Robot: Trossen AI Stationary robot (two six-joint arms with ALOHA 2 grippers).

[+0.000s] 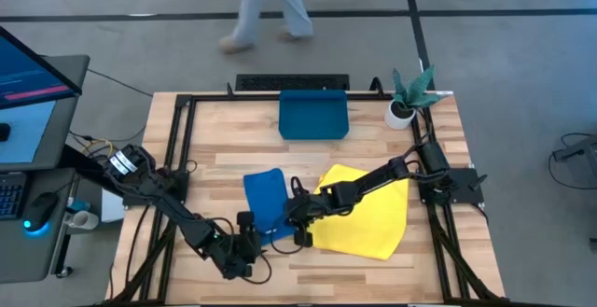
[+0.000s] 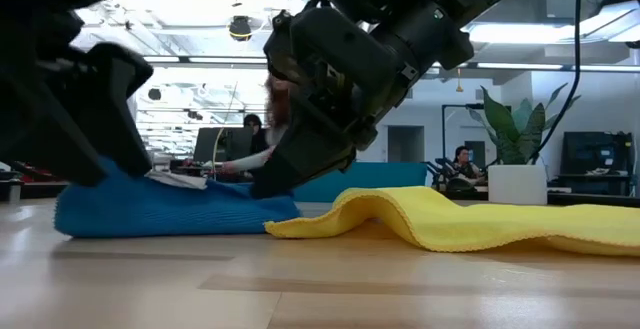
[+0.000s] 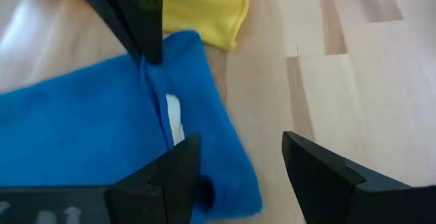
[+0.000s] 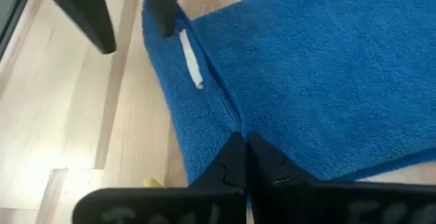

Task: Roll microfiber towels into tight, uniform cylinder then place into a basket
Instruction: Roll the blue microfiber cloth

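we see the blue towel (image 1: 265,201) lying folded into a strip, its long axis running from the basket (image 1: 313,116) side of the table toward the near edge, where both grippers meet it. the right gripper (image 4: 242,157) has its fingers pressed together, pinching a fold of the blue cloth between the tips. the left gripper (image 3: 238,163) stands spread, one finger over the towel's corner, the other over bare wood. the wrist and low views show the small white tag (image 4: 191,60) along the hem. the low view shows the towel as a thick ribbed heap. the yellow towel (image 1: 366,210) lies rumpled just beside the right fingers, touching the blue one.
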